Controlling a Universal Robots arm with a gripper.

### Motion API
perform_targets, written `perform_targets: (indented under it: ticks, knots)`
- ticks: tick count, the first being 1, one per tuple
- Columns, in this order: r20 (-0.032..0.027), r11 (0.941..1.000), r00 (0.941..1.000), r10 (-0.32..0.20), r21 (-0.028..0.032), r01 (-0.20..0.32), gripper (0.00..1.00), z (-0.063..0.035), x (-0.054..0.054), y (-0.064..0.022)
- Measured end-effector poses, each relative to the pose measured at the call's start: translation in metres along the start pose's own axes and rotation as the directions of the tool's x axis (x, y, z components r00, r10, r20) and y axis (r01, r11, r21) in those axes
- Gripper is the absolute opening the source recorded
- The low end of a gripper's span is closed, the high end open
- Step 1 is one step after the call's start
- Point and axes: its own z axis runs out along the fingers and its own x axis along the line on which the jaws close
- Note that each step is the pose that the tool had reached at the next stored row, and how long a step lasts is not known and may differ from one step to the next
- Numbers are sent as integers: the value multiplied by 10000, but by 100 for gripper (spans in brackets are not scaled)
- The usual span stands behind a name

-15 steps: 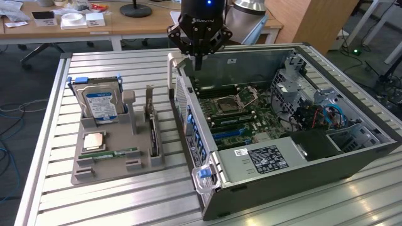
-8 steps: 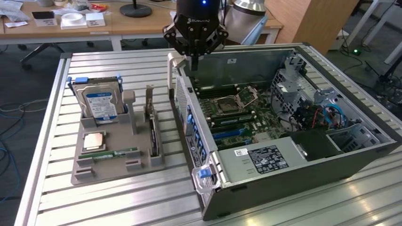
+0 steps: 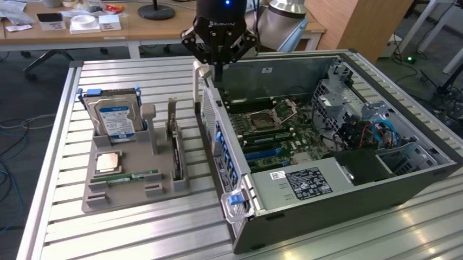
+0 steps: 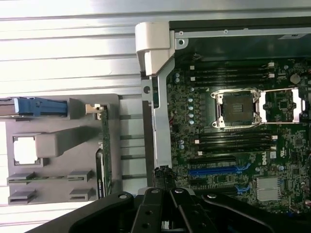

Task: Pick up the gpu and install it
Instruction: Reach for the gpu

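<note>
Desks (image 3: pixel 145 31) behind, exterior view; gpu (image 4: pixel 104 145) edge-on, wrist view.

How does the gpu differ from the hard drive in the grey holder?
The gpu is a thin dark card with a silvery bracket; the hard drive is a thick box with a blue-white label. The gpu stands nearer the computer case, the hard drive farther off. Both stand on edge in the grey holder.

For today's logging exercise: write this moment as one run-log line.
gripper: shut, holding nothing, above computer case edge | gpu: upright in grey holder, untouched | stage: not yet picked up
</note>
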Motion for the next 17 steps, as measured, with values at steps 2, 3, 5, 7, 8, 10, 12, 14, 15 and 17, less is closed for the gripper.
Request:
perform_targets:
  ticks: [2, 3, 5, 7, 8, 10, 12, 14, 15, 17]
  knots:
    - [0, 10000, 10000, 0, 0, 0, 11, -1, 30, -2]
    - [0, 10000, 10000, 0, 0, 0, 11, -1, 45, -3]
    - [-1, 10000, 10000, -1, 1, 1, 11, -2, 75, -6]
    - [0, 10000, 10000, -1, 0, 1, 11, -3, 111, -8]
    - [0, 10000, 10000, -1, 0, 1, 11, -4, 129, -10]
    - [-1, 10000, 10000, -1, 0, 1, 11, -5, 166, -12]
    - [0, 10000, 10000, 0, 0, 0, 11, -6, 210, -16]
    - [0, 10000, 10000, -1, 0, 1, 11, -7, 260, -19]
    - [0, 10000, 10000, -1, 1, 1, 11, -8, 284, -21]
    - [-1, 10000, 10000, -1, 0, 1, 11, -9, 330, -25]
